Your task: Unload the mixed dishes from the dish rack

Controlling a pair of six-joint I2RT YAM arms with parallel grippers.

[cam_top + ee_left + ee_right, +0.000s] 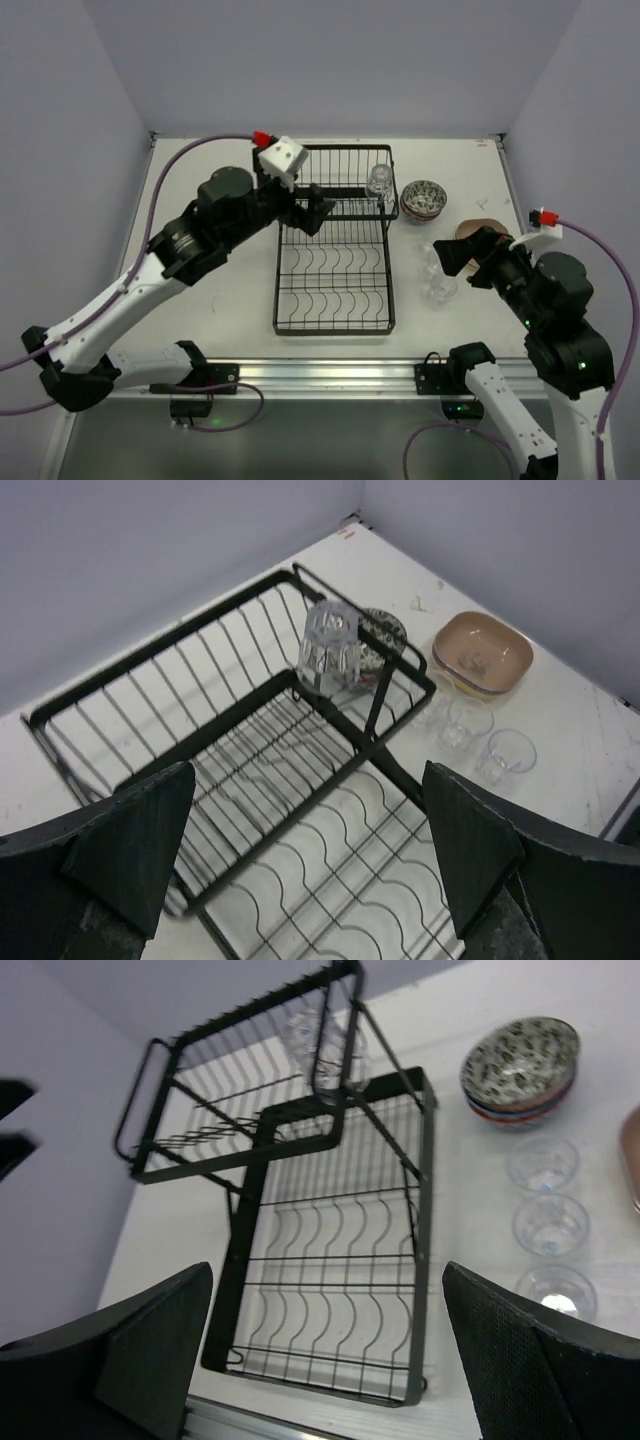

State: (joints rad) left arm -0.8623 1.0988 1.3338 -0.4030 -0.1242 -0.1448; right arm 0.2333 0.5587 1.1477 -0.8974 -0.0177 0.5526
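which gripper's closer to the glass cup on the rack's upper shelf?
Left. The left gripper is over the dish rack, beside the glass cup; the right gripper is off the rack, by three unloaded cups.

The dish rack (334,290) stands in the middle of the counter (450,340), its upper shelf (335,165) at the far end and its lower tray (334,285) running toward the near edge. One cup (379,180) sits on the upper shelf, at its right corner. Everything else lies right of the rack: a stack of bowls (424,199) beside the shelf end, a row of three cups (549,1224) just in front of the bowls, alongside the tray, and, farther right, a stack of plates (484,652).
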